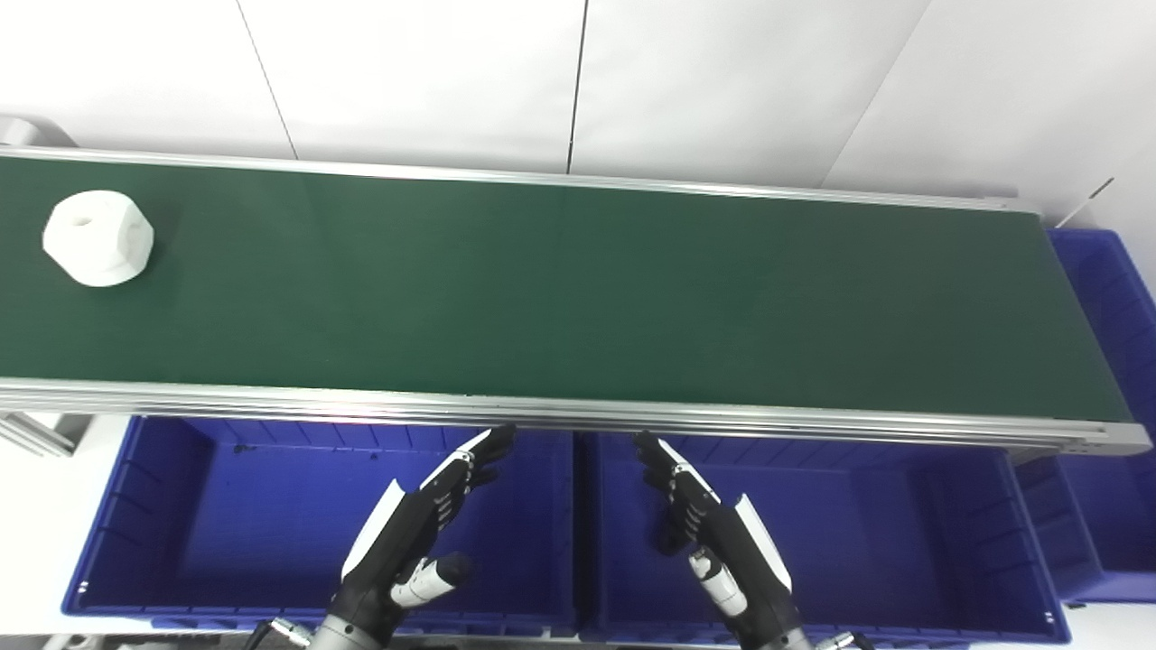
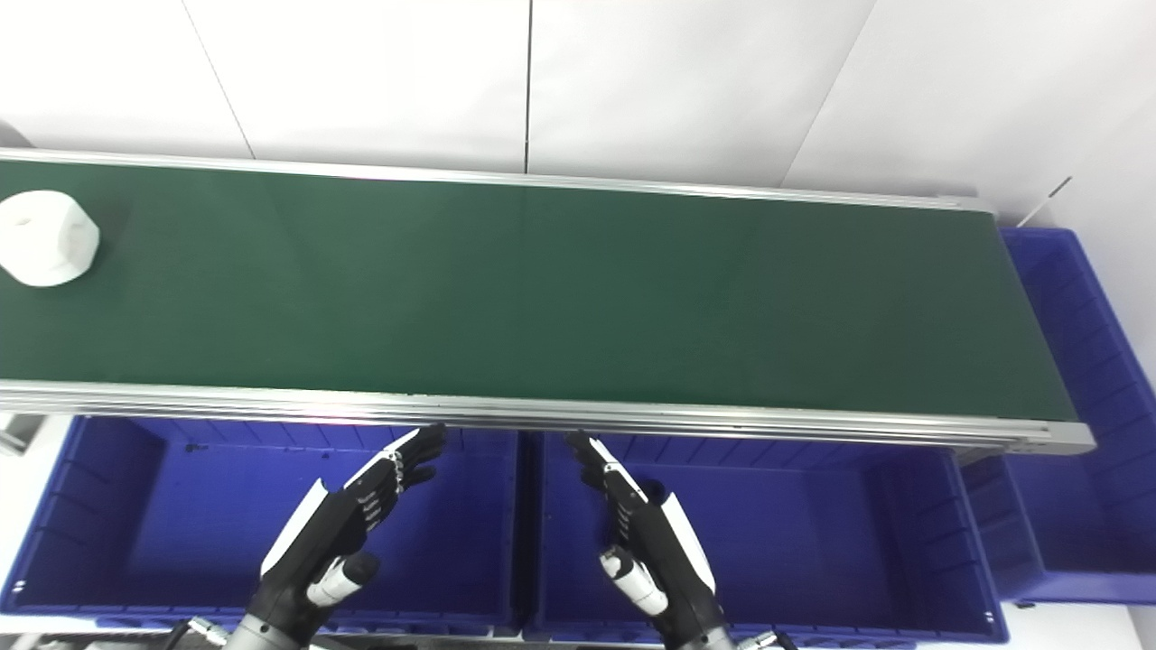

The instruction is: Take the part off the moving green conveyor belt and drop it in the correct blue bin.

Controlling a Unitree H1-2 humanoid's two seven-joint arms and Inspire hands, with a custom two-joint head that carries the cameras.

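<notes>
A white faceted part (image 1: 97, 238) with a hole in its top lies on the green conveyor belt (image 1: 578, 289) at the far left; it also shows in the right eye view (image 2: 47, 238). My left hand (image 1: 420, 528) is open and empty, held above the left blue bin (image 1: 181, 533), below the belt's near rail. My right hand (image 1: 709, 528) is open and empty above the middle blue bin (image 1: 903, 533). Both hands are far from the part.
A third blue bin (image 1: 1115, 298) stands past the belt's right end. The belt's silver near rail (image 1: 578, 411) runs just beyond my fingertips. A white wall lies behind the belt.
</notes>
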